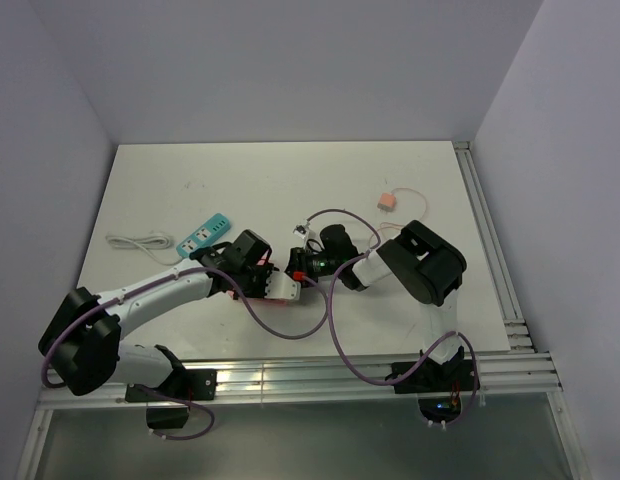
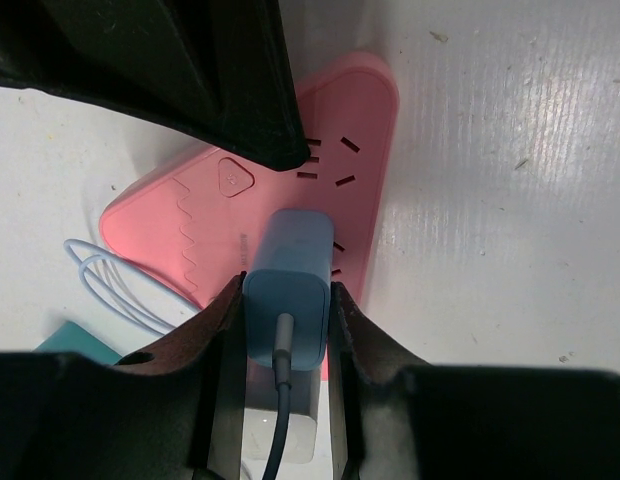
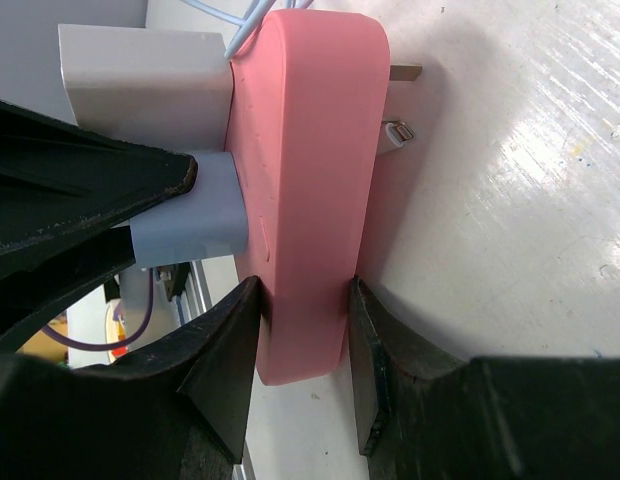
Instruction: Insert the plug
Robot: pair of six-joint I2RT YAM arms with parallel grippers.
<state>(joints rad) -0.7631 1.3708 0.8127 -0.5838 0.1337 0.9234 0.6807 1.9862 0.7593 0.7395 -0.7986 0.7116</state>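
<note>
White table (image 1: 390,180) | right gripper (image 3: 303,295) clamped across thickness of pink power strip (image 3: 310,150) | left gripper (image 2: 285,300) clamped on blue plug (image 2: 288,260) | plug touching strip's socket face, long axis square to it, prongs hidden | likely next: left gripper opens and lets go of plug

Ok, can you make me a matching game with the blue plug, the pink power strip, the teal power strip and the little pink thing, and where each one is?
Things:
1. blue plug
2. pink power strip
3. teal power strip
4. little pink thing

Places:
A. lying on the left side of the table, held by nothing
B. squeezed in the jaws of the right gripper
C. alone, toward the far right of the table
D. squeezed in the jaws of the left gripper

Pairs: 1-D, 2-B, 3-A, 4-C.
</note>
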